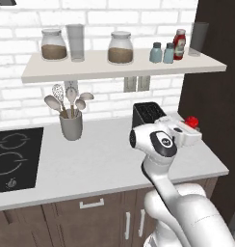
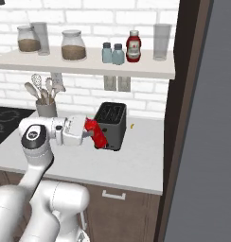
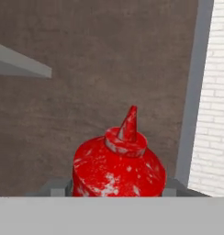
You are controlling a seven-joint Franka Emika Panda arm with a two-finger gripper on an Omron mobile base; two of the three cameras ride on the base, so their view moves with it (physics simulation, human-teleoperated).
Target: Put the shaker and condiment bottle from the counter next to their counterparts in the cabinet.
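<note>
While we hold the condiment bottle [image 3: 118, 167] clamped between our gripper [image 2: 96, 136] fingers, its nozzle pointing up and back toward the hand, it hangs just beside the toaster [image 2: 111, 124], above the counter [image 2: 131, 158].

Kitchen things around my jaws

The black toaster [image 2: 111, 125] stands just beside my jaws; the utensil holder [image 1: 71, 124] and stovetop [image 1: 13, 157] are far behind; two brown-filled jars [image 1: 120, 47] sit above.

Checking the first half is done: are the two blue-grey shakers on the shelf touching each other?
Cannot tell. In the left base view the two shakers stand side by side on the shelf, outlines meeting, but no view shows contact or a gap plainly.
</note>
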